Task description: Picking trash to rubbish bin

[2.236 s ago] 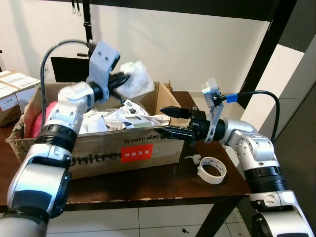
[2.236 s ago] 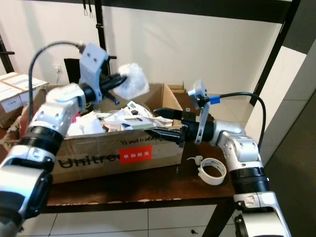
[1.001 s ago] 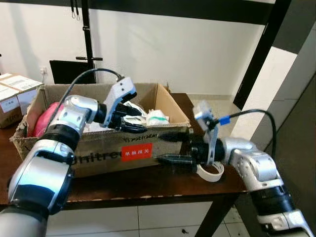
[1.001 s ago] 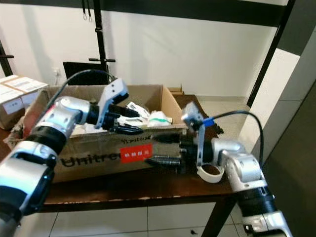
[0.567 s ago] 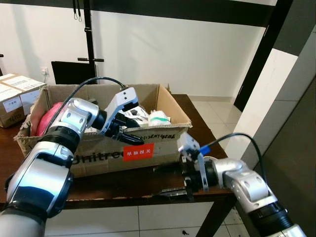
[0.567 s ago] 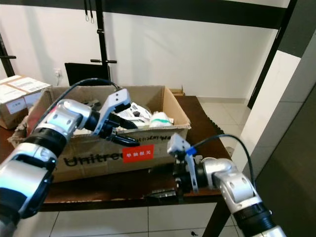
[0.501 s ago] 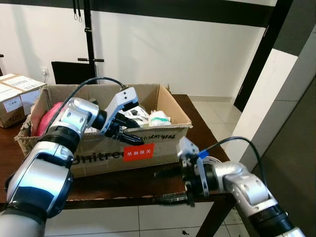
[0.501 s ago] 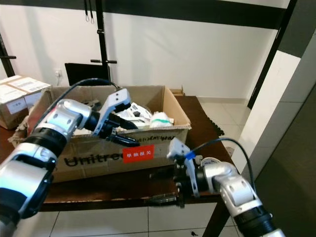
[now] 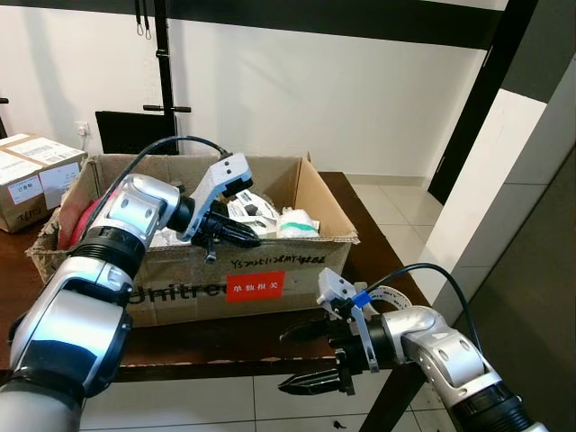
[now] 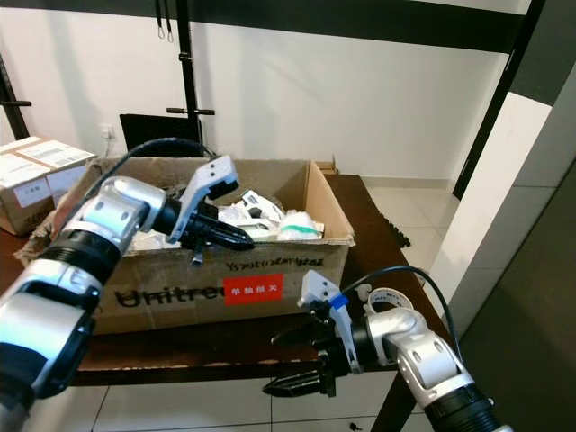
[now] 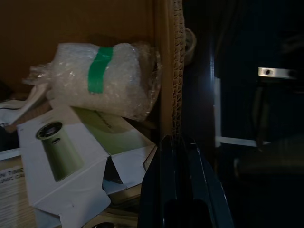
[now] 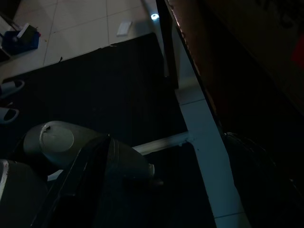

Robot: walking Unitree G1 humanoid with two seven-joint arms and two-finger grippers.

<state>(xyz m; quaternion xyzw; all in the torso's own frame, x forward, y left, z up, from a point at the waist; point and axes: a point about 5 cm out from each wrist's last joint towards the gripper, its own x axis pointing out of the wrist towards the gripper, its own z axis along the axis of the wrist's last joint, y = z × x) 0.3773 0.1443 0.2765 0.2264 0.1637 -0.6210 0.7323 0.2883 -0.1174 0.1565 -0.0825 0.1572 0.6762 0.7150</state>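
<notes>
On the front of the cardboard box [image 9: 189,279] I can read part of "Unitree" in dark print beside a red label [image 9: 255,286] with white characters I can't make out — above it runs a line of handwriting, also illegible. The box sits on the dark wooden desk [image 9: 225,342] and serves as the bin; inside it I see white paper and packaging trash [image 9: 256,214], a bubble-wrap bundle with a green tape band [image 11: 102,80], a white carton printed with a green cylinder [image 11: 57,156], and something pink [image 9: 76,216] at the box's left end.

My left pincer [image 9: 241,236] is over the box's front edge, its fingers closed on the front wall between them; in the left wrist view the black fingers [image 11: 183,190] sit right against the corrugated wall of the box.

My right pincer [image 9: 310,358] is below and in front of the box's right corner, level with the desk's front edge — fingers well apart, one above the other, nothing between them. A roll of tape [image 9: 389,295] lies on the desk to the right of the box, near the right arm.

To the left of the box another carton with white stickers [image 9: 31,175] stands on the desk. Behind the box is a white wall, a black pole [image 9: 164,63] and a dark frame; below the desk, pale floor tiles [image 9: 225,405].
</notes>
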